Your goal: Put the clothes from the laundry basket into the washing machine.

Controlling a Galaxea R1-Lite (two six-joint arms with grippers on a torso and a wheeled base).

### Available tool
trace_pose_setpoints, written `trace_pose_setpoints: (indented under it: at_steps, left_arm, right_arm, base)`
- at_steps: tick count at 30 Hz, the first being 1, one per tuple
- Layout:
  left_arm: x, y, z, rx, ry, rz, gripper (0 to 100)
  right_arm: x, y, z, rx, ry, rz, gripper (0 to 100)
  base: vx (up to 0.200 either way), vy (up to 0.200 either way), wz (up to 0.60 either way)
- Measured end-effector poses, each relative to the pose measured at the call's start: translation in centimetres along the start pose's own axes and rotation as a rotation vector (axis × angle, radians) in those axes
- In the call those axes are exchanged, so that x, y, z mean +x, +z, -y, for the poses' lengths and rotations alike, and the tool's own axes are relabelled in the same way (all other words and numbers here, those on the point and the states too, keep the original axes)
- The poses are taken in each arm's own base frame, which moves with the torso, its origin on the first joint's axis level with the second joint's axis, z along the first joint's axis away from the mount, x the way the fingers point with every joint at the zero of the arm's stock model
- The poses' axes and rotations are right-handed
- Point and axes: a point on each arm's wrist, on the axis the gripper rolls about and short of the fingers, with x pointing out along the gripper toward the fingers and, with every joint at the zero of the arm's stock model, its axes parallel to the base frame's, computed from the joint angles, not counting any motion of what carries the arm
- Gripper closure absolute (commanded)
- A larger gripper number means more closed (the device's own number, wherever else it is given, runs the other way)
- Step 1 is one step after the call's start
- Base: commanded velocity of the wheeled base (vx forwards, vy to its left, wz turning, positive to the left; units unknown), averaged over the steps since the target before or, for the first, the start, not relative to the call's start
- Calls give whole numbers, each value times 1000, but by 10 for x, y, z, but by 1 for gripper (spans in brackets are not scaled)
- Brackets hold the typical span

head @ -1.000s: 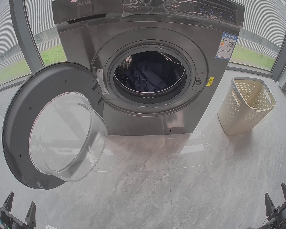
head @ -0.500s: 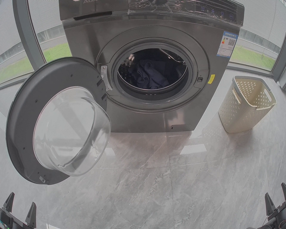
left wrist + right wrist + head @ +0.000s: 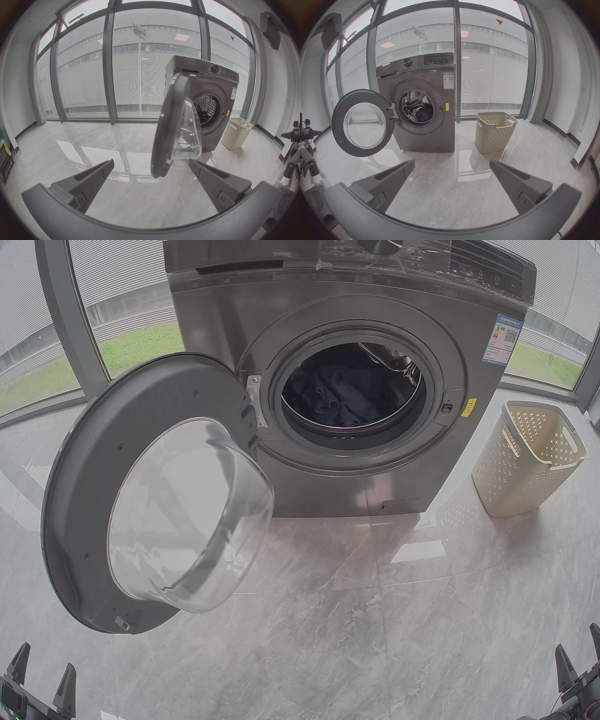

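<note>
The grey washing machine (image 3: 250, 309) stands ahead with its round door (image 3: 81, 490) swung wide open to the left. Dark blue clothes (image 3: 340, 399) lie inside the drum, also seen as clothes (image 3: 423, 114) in the right wrist view. A cream perforated laundry basket (image 3: 531, 459) stands on the floor right of the machine; the inside that I can see holds no clothes. My left gripper (image 3: 44, 657) is open and empty, low at the near left. My right gripper (image 3: 578, 640) is open and empty, low at the near right. Both are far from the machine and the basket (image 3: 493, 132).
Grey marbled floor (image 3: 350, 627) stretches between me and the machine. Tall windows with dark frames (image 3: 69, 315) run behind it. The open door with its clear bulging glass (image 3: 187, 521) juts out over the floor on the left.
The whole head picture has shifted, so the camera has moved: machine, door and basket now sit further right. Both grippers keep their places, open.
</note>
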Motion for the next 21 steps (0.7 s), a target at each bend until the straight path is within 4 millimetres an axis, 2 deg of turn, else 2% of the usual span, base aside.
trace_pose_setpoints:
  at_steps: [3,9,21]
  left_arm:
    - [0,0,0,-1,-1,0,0]
    - [0,0,0,-2,0,0,0]
    - [0,0,0,23,6,-2,0]
  right_arm:
    - [0,0,0,0,0,-1,0]
    - [0,0,0,0,0,-2,0]
    - [0,0,0,0,0,-1,0]
  base:
    - [0,0,0]
    - [0,200,0]
    - [0,0,0]
